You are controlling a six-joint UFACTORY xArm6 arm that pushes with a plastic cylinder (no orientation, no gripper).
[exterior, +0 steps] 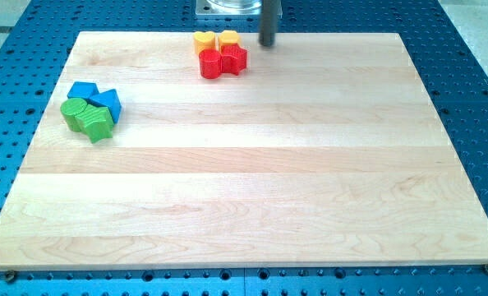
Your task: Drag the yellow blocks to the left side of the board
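Wooden board [244, 197] on blue pegboard table [474, 99], two yellow blocks [215, 39] at the view's top edge touching red blocks [223, 62], my tip [267, 44] bare, grasping nothing, just right of them.

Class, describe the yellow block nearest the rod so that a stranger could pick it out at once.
Find the wooden board and follow its top edge to the four-block cluster near the middle. The yellow block sits at the cluster's upper right, just left of my tip, with a red block directly below.
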